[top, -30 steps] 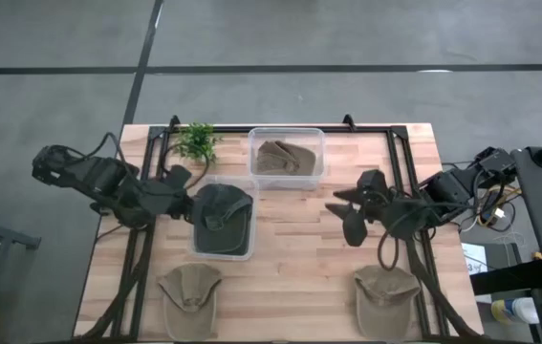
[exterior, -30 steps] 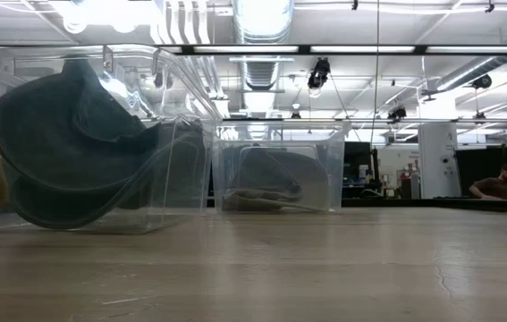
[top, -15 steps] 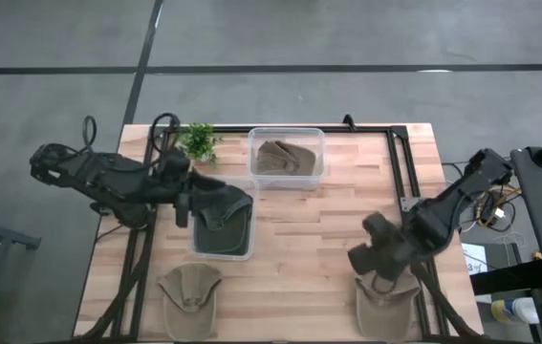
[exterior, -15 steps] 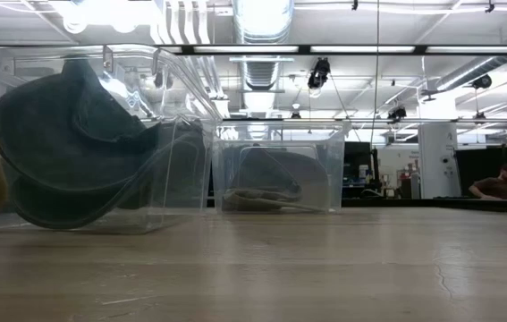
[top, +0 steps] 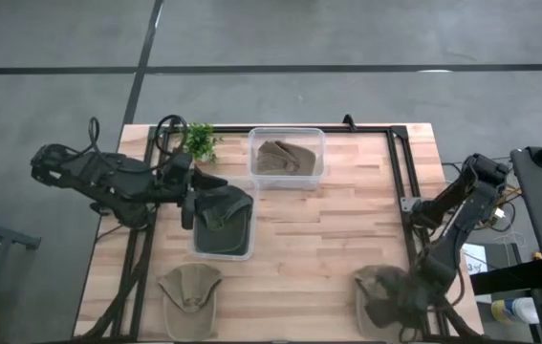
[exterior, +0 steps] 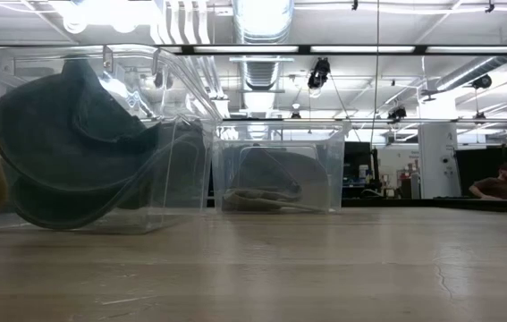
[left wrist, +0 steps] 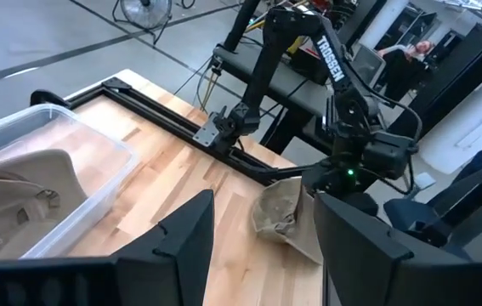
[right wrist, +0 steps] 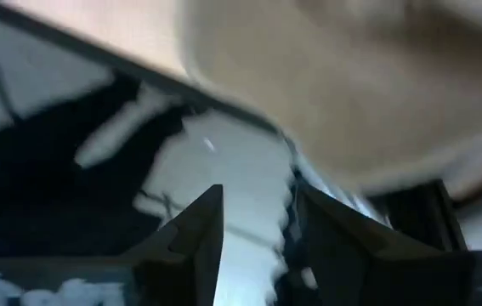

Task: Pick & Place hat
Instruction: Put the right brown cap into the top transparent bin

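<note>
Tan hat [top: 378, 290] partly hidden beneath the open right hand [top: 392, 304]; left hand [top: 194, 196] open.

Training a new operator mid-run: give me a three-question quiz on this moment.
1. True or false: the far clear bin holds a tan hat.
2. The right gripper is over: A) the near-right tan hat B) the plant C) the dark hat.
3. How many hats lie loose on the table, outside the bins?

Key: 1 true; 2 A; 3 two, including the near-left tan hat.
</note>
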You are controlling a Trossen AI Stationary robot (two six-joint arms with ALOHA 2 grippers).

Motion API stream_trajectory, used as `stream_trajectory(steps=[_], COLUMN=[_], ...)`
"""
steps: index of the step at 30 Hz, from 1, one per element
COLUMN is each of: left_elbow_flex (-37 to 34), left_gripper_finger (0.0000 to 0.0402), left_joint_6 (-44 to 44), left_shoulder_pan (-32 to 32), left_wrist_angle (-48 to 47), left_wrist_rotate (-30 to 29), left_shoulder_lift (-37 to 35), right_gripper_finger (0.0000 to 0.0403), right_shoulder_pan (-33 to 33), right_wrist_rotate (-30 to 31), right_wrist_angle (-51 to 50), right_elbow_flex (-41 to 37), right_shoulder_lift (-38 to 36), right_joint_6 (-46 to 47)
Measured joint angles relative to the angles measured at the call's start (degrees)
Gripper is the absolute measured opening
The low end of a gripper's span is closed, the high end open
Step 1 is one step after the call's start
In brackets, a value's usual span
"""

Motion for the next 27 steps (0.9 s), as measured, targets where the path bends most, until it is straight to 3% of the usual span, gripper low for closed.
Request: stream_trajectory(steps=[5, 14, 19, 27], left_elbow_flex=[0.00, 0.00, 0.00, 0.00], left_gripper_finger=[0.0194, 0.0194, 0.0194, 0.0194], left_joint_6=[-0.05, 0.20, 0.15, 0.20], left_shoulder_pan=[0.00, 0.15, 0.15, 0.22], left_wrist_angle=[-0.11, -0.15, -0.11, -0.09], left_wrist_rotate=[0.02, 0.06, 0.52, 0.69], left_shoulder_lift=[0.76, 2.29, 2.45, 2.45], right_gripper_finger=[0.0137, 0.0136, 0.0125, 0.0118], right_shoulder_pan=[1.57, 1.70, 2.09, 2.53], right_wrist_rotate=[-11.80, -12.59, -18.75, -19.56], right_wrist_angle=[-0.99, -14.51, -15.14, -15.48], right_elbow_flex=[4.58, 10.36, 10.47, 10.52], right_shoulder_lift=[3.14, 9.18, 13.73, 18.42], right_joint_6=[3.04, 6.53, 5.81, 5.41])
